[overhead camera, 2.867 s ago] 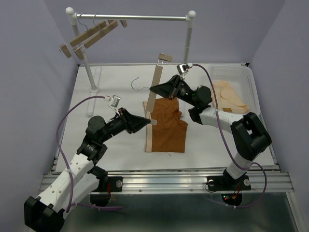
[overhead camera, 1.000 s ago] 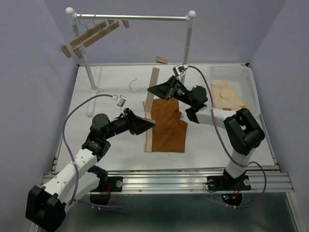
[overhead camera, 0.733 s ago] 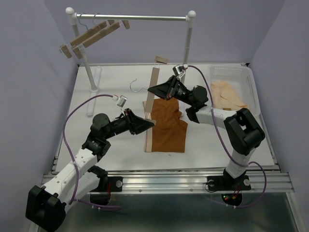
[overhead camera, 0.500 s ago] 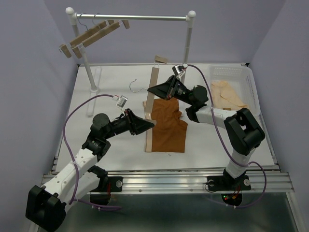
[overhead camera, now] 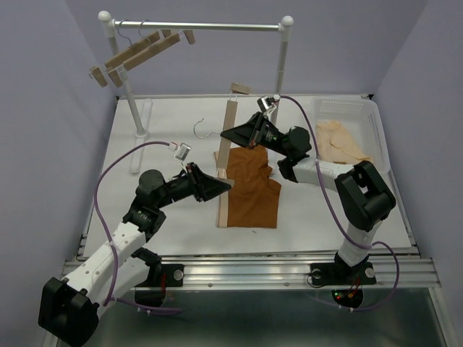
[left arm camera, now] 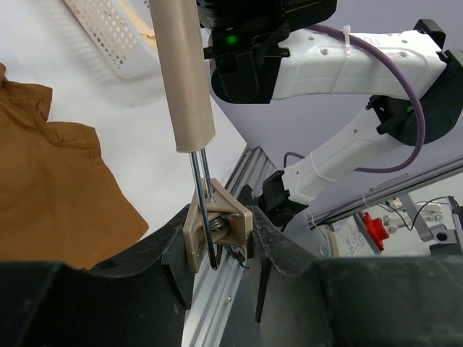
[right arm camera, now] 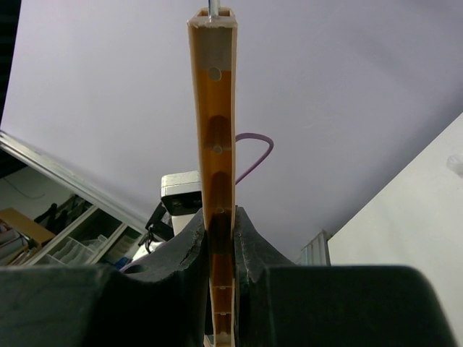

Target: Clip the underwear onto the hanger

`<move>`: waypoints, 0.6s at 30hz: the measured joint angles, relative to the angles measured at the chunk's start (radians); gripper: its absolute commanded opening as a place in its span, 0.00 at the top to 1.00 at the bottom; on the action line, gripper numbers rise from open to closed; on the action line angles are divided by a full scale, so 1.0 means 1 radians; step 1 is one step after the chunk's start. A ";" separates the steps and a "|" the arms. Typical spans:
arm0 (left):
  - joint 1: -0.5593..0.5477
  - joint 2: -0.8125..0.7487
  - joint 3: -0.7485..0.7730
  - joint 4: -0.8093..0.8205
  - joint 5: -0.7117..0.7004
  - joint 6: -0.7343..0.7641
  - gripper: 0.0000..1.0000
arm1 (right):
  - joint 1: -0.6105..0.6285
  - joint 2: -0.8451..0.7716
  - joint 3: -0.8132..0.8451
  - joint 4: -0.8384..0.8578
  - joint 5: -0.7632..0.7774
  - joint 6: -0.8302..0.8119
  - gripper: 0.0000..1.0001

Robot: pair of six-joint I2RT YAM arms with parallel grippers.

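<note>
Wooden hanger [overhead camera: 231, 121]: my right gripper [right arm camera: 219, 235] pinches its bar, my left gripper [left arm camera: 219, 244] squeezes its near-end clip [left arm camera: 221, 217], beside the underwear [overhead camera: 253, 189] lying mid-table.

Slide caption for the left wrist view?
Left gripper pinches the end clip of the hanger; rust-brown underwear lies on the table alongside.

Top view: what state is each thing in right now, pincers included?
hanger: held by both pincers, nothing clipped on it.
underwear: flat on the table, unclipped.
left pincer: shut on the hanger's near clip.
right pincer: shut on the hanger, mid-bar.
spare hangers: hanging on the rail.
cream garment: lying in the basket.
</note>
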 measured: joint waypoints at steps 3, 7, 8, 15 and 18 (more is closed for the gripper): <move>0.000 0.005 0.000 0.001 -0.006 0.000 0.38 | -0.003 0.000 0.000 -0.005 0.000 -0.010 0.99; 0.000 0.004 0.005 0.003 -0.014 -0.006 0.31 | -0.004 0.000 -0.002 -0.023 -0.009 -0.028 0.99; 0.000 0.002 0.008 0.003 -0.016 -0.006 0.32 | -0.004 0.000 -0.003 -0.026 -0.011 -0.031 0.99; 0.000 -0.004 0.013 -0.006 -0.032 -0.002 0.57 | -0.004 0.000 -0.003 -0.028 -0.011 -0.030 0.99; 0.000 -0.002 0.013 -0.020 -0.041 0.001 0.66 | -0.004 0.000 -0.003 -0.028 -0.012 -0.025 0.99</move>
